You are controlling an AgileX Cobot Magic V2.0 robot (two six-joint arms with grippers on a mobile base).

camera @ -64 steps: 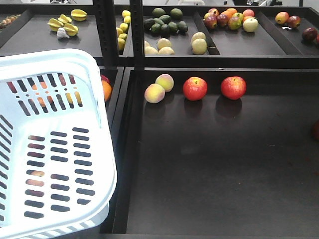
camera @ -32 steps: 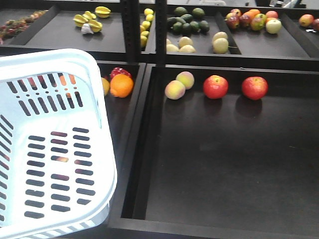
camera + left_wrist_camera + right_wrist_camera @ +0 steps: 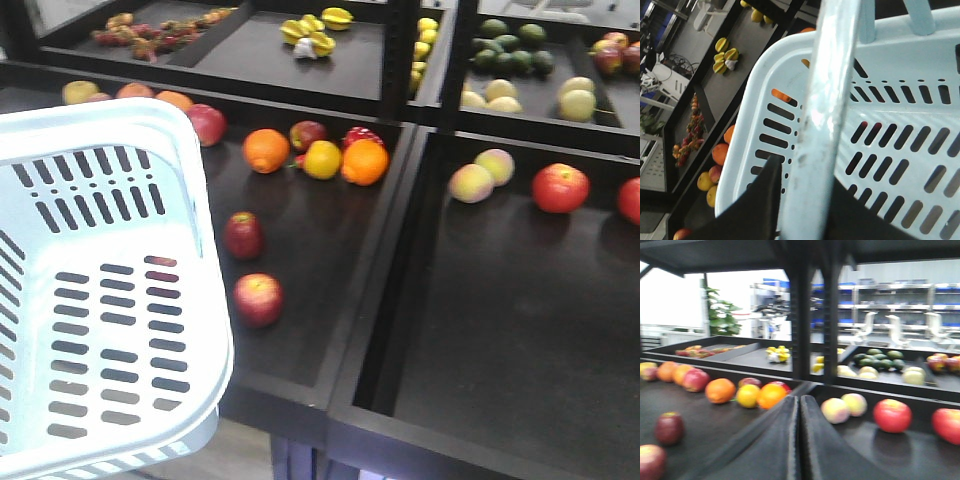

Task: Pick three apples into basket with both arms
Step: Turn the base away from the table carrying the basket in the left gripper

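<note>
The pale blue-white basket point(image 3: 150, 112) fills the left of the front view and hangs by its handle point(image 3: 826, 115). My left gripper point(image 3: 807, 175) is shut on that handle, one black finger on each side. Two dark red apples point(image 3: 243, 234) point(image 3: 258, 299) lie loose on the left black tray, just right of the basket. A third red apple point(image 3: 207, 124) sits by the basket's far corner. The right wrist view shows these apples point(image 3: 669, 427) point(image 3: 650, 460) point(image 3: 696, 379) at the lower left. My right gripper point(image 3: 799, 402) is shut on nothing, above the divider between the two trays.
Oranges point(image 3: 266, 150) point(image 3: 364, 162), a yellow fruit point(image 3: 322, 159) and another dark apple point(image 3: 307, 134) cluster at the back of the left tray. The right tray point(image 3: 480, 330) holds two peaches point(image 3: 471, 183) and bright red apples point(image 3: 560, 187). A raised divider point(image 3: 385, 260) separates the trays. Upper shelves carry more fruit.
The whole view has swung left: the shelf contents slid right, bringing the left tray with oranges and dark red apples into sight. The basket keeps its place in the front view.
</note>
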